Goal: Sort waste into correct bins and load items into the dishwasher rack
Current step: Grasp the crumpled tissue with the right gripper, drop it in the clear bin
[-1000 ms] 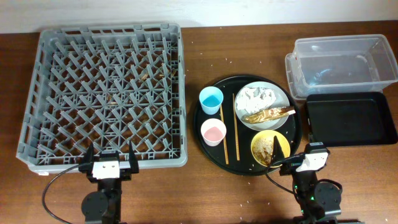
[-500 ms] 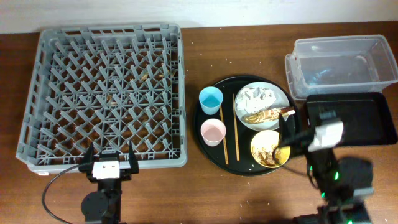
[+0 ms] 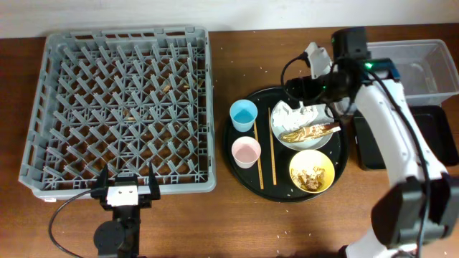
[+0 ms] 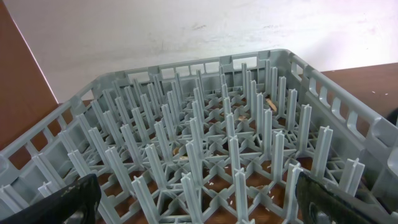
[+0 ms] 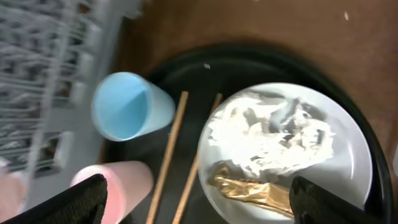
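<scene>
Right now the right gripper (image 3: 300, 92) hangs over the upper edge of the white plate (image 3: 326, 113), a little right of the overhead frame's middle. Its jaws are spread wide and hold nothing. Straight beneath it, filling the upper half of the plate, lies the crumpled napkin (image 5: 273, 134).

I'd judge the napkin feather-light, soft and easily squashed. The fingers can close right down on a raised fold near its middle and it should simply bunch up. The long brown-gold wrapper (image 5: 249, 186) lies along its lower edge, touching it. That one looks thin, crinkly and slick, so a low pinch might drag it along, while a high one on the paper alone looks safer. The plate underneath is hard and smooth, so the fingertips could skid on it.

The right arm climbs from the frame's lower right, crosses the left end of the black tray (image 3: 430, 136), bends by the clear tub (image 3: 423, 72) and doubles back down-left.

Down at the lower left, the left gripper (image 3: 129, 188) sits at the near edge of the rack (image 3: 122, 107), also open wide and empty.
</scene>
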Tool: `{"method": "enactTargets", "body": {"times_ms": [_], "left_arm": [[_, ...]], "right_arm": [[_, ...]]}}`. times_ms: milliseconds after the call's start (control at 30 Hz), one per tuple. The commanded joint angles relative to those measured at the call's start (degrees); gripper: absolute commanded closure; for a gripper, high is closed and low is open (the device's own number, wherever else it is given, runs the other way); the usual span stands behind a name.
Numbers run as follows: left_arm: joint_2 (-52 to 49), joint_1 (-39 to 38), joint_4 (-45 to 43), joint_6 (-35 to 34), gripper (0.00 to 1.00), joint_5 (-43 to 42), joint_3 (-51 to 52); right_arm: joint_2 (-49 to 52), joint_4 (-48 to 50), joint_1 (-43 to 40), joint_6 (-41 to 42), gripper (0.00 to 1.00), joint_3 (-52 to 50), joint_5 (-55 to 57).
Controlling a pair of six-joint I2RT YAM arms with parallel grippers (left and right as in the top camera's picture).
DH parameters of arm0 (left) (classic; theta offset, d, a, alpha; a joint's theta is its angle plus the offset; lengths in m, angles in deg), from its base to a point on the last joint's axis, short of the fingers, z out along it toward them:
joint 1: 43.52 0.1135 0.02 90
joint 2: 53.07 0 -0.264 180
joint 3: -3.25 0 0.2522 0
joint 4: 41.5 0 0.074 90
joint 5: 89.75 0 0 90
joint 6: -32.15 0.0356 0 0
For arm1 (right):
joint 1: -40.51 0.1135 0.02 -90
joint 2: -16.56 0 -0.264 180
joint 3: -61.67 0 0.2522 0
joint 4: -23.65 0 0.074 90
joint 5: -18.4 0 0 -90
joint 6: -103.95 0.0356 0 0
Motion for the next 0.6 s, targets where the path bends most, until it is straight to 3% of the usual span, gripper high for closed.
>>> {"method": "enactTargets", "body": {"times_ms": [0, 133, 233, 533, 567], "left_arm": [[0.2, 0.1, 0.0, 0.7, 0.01, -0.6, 0.3], [0.2, 0.1, 0.0, 0.7, 0.01, -0.6, 0.3], [0.2, 0.1, 0.0, 0.7, 0.01, -0.6, 0.3], [0.2, 0.1, 0.0, 0.7, 0.01, -0.6, 0.3], [0.2, 0.1, 0.0, 0.7, 0.01, -0.6, 0.3]], "right_arm": [[6.3, 0.7, 1.6, 5.4, 0.10, 1.1, 12.5], [13.2, 4.1, 3.3, 8.2, 0.08, 1.0, 18.7], [17.5, 6.2, 3.5, 8.2, 0.00, 1.0, 19.0], [24.4, 5.7, 3.7, 7.9, 0.01, 0.8, 20.4], [24.7, 5.4, 3.7, 7.9, 0.13, 0.7, 20.7]]}}
